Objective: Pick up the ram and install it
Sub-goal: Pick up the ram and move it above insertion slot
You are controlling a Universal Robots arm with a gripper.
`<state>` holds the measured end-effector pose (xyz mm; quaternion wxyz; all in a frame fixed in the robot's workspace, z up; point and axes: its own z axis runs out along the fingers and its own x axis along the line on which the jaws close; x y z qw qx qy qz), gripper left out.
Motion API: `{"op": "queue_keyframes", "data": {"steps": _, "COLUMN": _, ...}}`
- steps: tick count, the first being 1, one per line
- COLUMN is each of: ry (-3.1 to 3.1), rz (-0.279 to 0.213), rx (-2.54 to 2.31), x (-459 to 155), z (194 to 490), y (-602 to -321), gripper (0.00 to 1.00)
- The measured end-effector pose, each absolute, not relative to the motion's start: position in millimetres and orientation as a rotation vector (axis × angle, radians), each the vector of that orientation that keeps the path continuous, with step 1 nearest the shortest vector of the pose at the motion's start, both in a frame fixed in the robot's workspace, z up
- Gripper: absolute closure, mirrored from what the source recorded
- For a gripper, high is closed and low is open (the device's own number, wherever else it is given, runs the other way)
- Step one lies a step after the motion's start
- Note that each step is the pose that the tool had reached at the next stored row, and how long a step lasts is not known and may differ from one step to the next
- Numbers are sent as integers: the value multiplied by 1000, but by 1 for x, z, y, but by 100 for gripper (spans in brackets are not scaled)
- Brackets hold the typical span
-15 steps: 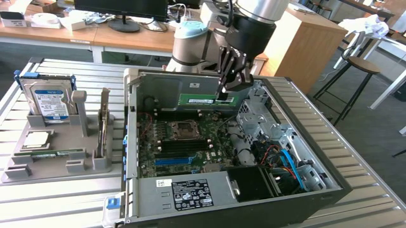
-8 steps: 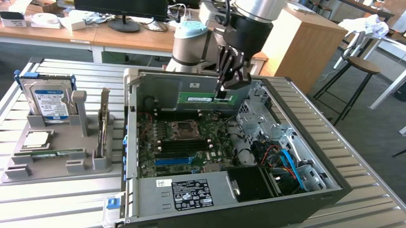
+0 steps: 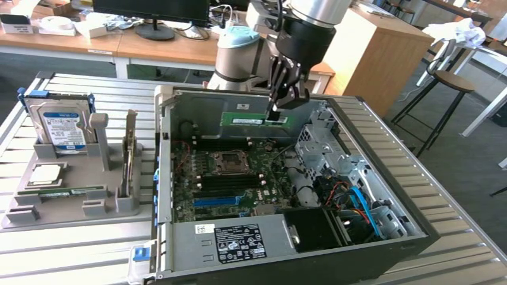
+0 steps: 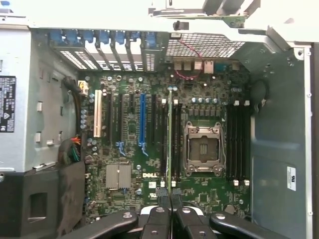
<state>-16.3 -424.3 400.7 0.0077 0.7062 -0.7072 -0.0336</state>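
Gripper: the black two-fingered gripper point(image 4: 171, 200) is clenched on the ram, which juts out from between its fingers.
Desk: a slatted silver metal desk point(image 3: 79, 255). The case takes up the middle and right of centre in the exterior view. The tray sits along the exterior view's left edge.
Case: an open grey and black computer tower case point(image 3: 198, 110) lies on its side with its inside facing up.
Tray: a grey moulded parts tray point(image 3: 75, 172) holds a blue-labelled silver hard drive point(image 3: 63, 127) and a square silver processor chip point(image 3: 46, 174).
Board: a green motherboard point(image 3: 230, 178) lies flat on the case floor.
Ram: a long, thin green circuit-board stick point(image 3: 246, 120) is held in the air over the far part of the open case. From the wrist it is seen edge-on, running along the black memory slots point(image 4: 175, 144) beside the empty processor socket point(image 4: 203, 149).
Step in hand: the pick-up looks done. The stick is lined up over a slot but, as I judge it, not yet seated.
Next move calls for: keeping the stick's edge parallel to one slot, matching its notch to the slot's key, and pressing straight down.
Hard to make out: how high the stick hangs above the slots, which slot lies under it, and whether the slot latches are open. Its chips and label are hidden in the edge-on view.
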Motion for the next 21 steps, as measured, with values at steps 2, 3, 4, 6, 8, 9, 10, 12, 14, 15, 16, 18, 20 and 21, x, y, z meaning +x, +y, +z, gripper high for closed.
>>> {"op": "queue_keyframes", "data": {"steps": 2, "ry": -2213, "rz": -105, "rx": 2206, "x": -16, "z": 400, "y": -421, "gripper": 89}}
{"op": "queue_keyframes", "data": {"steps": 3, "ry": -2214, "rz": -105, "rx": 2205, "x": -17, "z": 399, "y": -419, "gripper": 89}}
{"op": "queue_keyframes", "data": {"steps": 4, "ry": -2215, "rz": -105, "rx": 2204, "x": -17, "z": 399, "y": -418, "gripper": 89}}
{"op": "queue_keyframes", "data": {"steps": 6, "ry": -2216, "rz": -105, "rx": 2203, "x": -17, "z": 398, "y": -414, "gripper": 89}}
{"op": "queue_keyframes", "data": {"steps": 8, "ry": -2217, "rz": -105, "rx": 2202, "x": -18, "z": 397, "y": -413, "gripper": 89}}
{"op": "queue_keyframes", "data": {"steps": 9, "ry": -2217, "rz": -105, "rx": 2202, "x": -18, "z": 397, "y": -413, "gripper": 89}}
{"op": "queue_keyframes", "data": {"steps": 10, "ry": -2217, "rz": -105, "rx": 2202, "x": -18, "z": 397, "y": -413, "gripper": 89}}
{"op": "queue_keyframes", "data": {"steps": 12, "ry": -2217, "rz": -105, "rx": 2202, "x": -18, "z": 397, "y": -413, "gripper": 89}}
{"op": "queue_keyframes", "data": {"steps": 14, "ry": -2217, "rz": -105, "rx": 2203, "x": -18, "z": 395, "y": -413, "gripper": 89}}
{"op": "queue_keyframes", "data": {"steps": 15, "ry": -2217, "rz": -105, "rx": 2202, "x": -18, "z": 393, "y": -413, "gripper": 89}}
{"op": "queue_keyframes", "data": {"steps": 16, "ry": -2217, "rz": -105, "rx": 2202, "x": -18, "z": 392, "y": -413, "gripper": 89}}
{"op": "queue_keyframes", "data": {"steps": 18, "ry": -2217, "rz": -105, "rx": 2202, "x": -18, "z": 388, "y": -413, "gripper": 89}}
{"op": "queue_keyframes", "data": {"steps": 20, "ry": -2217, "rz": -105, "rx": 2202, "x": -18, "z": 384, "y": -413, "gripper": 89}}
{"op": "queue_keyframes", "data": {"steps": 21, "ry": -2217, "rz": -105, "rx": 2202, "x": -18, "z": 382, "y": -413, "gripper": 89}}
